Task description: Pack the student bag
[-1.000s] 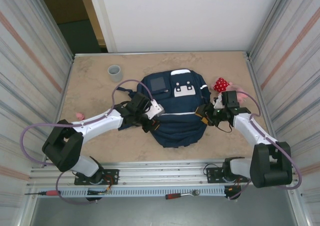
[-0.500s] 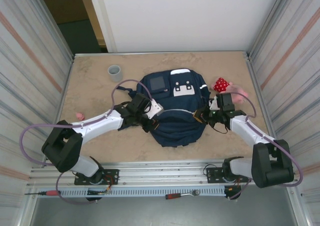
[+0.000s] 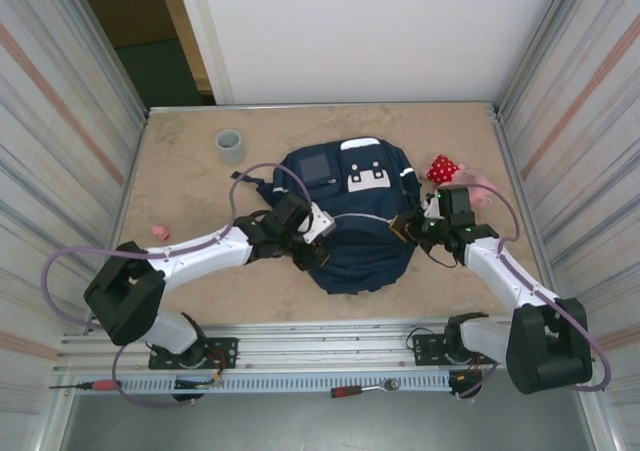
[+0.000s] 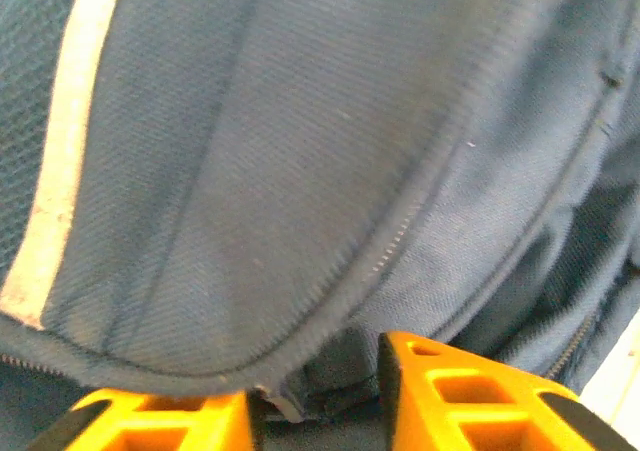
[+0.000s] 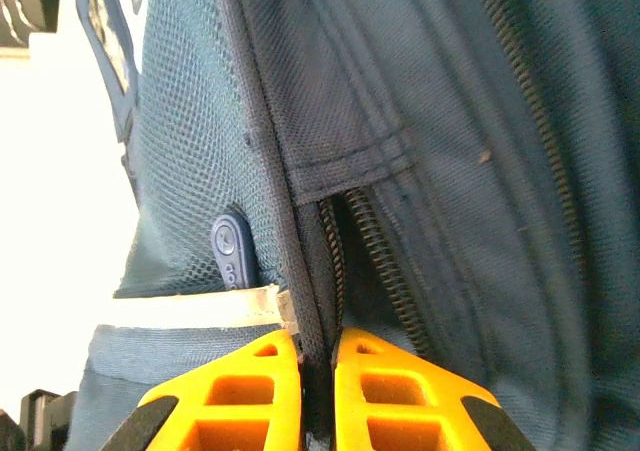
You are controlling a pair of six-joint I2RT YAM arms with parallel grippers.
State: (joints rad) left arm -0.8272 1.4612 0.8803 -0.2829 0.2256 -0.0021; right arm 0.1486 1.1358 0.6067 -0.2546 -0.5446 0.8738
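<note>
The student bag [image 3: 355,226], a navy backpack with white patches near its top, lies flat in the middle of the table. My left gripper [image 3: 312,233] is at its left side. In the left wrist view its orange jaws [image 4: 315,376] stand apart, with a dark fabric tab at the zipper seam [image 4: 400,241] lying loose between them. My right gripper [image 3: 405,227] is at the bag's right side. In the right wrist view it [image 5: 317,356] is shut on the fabric edge beside the open zipper [image 5: 385,261]. A blue rubber pull [image 5: 232,251] and the pale stripe [image 5: 190,309] lie just left of that grip.
A grey cup [image 3: 231,146] stands at the back left. A red spotted toy [image 3: 441,168] and a pink item [image 3: 482,186] lie right of the bag, close to my right arm. A small pink thing [image 3: 160,232] lies by my left arm. Metal walls close both sides.
My right gripper has shut on the bag's edge by the zipper. My left gripper, shut earlier, has opened and shifted slightly right along the bag.
</note>
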